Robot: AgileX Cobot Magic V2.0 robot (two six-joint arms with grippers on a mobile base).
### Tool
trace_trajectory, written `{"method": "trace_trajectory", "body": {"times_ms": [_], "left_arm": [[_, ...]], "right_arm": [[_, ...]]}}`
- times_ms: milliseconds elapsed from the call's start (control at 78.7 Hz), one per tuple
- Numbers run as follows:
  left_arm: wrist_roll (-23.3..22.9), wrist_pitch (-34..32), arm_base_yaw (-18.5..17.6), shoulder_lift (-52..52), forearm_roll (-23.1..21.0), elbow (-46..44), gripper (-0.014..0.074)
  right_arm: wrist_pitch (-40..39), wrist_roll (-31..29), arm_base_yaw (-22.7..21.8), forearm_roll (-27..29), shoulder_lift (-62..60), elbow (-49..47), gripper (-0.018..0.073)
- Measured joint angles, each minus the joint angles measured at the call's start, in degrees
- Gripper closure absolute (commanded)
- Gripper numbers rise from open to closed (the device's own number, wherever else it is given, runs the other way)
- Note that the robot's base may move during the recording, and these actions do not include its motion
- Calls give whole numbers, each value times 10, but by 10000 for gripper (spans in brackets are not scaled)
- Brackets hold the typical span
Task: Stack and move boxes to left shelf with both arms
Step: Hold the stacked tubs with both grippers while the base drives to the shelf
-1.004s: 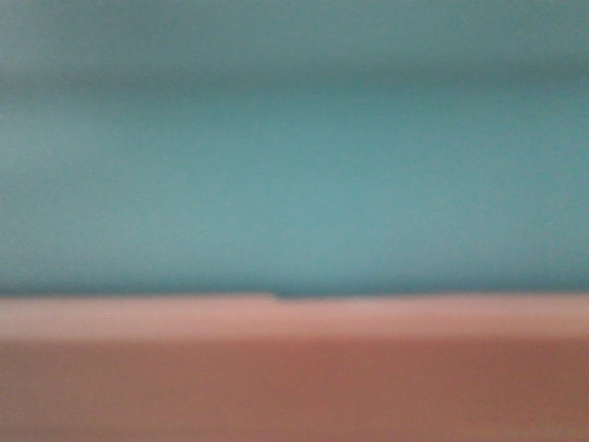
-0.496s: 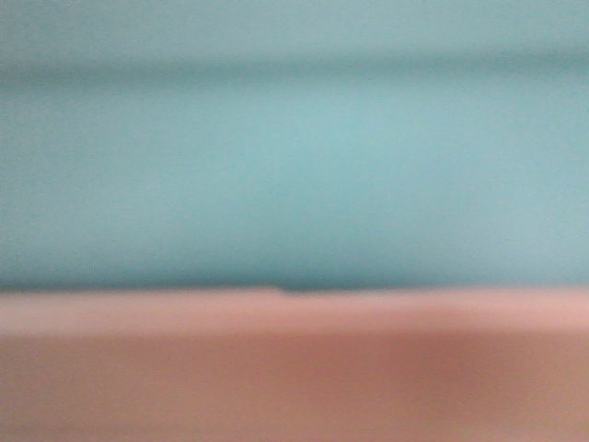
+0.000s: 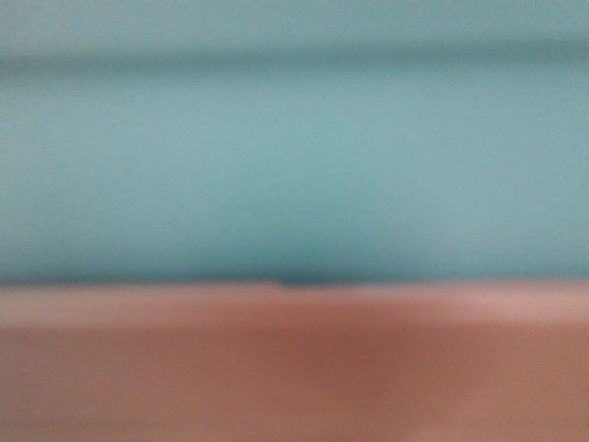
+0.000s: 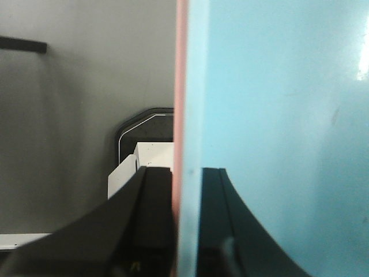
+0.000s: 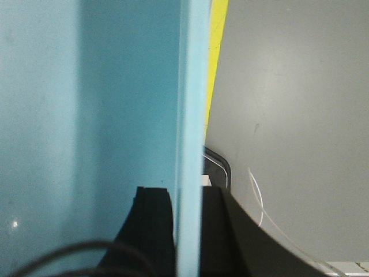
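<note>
Stack: A light sky-blue plastic bin (image 3: 294, 157) sits nested in a salmon-pink plastic bin (image 3: 294, 368), blue above pink. The pair is pressed so close to the front camera that it fills the blurred view from edge to edge.
Seam: The pink rim runs level across the front view and touches the blue wall above it. A small dark notch marks the join near the middle.
Left gripper: The black left gripper (image 4: 186, 179) is clenched on the left end of the stack. One dark tapered finger lies outside against the thin pink edge, the other inside against the blue wall.
Right gripper: The black right gripper (image 5: 183, 193) clamps the right end wall of the blue bin, with a finger pressed to each face.
Where the bins are: They are held between the two grippers, one at each end, with a smooth grey floor (image 4: 69, 115) showing beyond them in both wrist views.
Left of the stack: A black bar (image 4: 23, 44) crosses the far upper corner. A white block (image 4: 147, 158) backed by a dark rounded panel (image 4: 141, 118) lies just beyond the outer finger.
Right of the stack: A yellow strip (image 5: 218, 52) runs along the outside of the blue rim, and a thin white cable (image 5: 258, 193) curves over the floor. A black cable (image 5: 52, 251) loops across the near corner, in front of the blue interior.
</note>
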Motion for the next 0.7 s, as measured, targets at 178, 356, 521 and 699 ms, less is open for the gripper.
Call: {"method": "trace_trajectory", "body": {"times_ms": [178, 356, 521, 699], "left_arm": [[0, 0, 0, 0, -1, 0, 603], [0, 0, 0, 0, -1, 0, 603], [0, 0, 0, 0, -1, 0, 603], [0, 0, 0, 0, -1, 0, 603]], "right_arm": [[0, 0, 0, 0, 0, 0, 505], [0, 0, 0, 0, 0, 0, 505], [0, 0, 0, 0, 0, 0, 505], [0, 0, 0, 0, 0, 0, 505]]}}
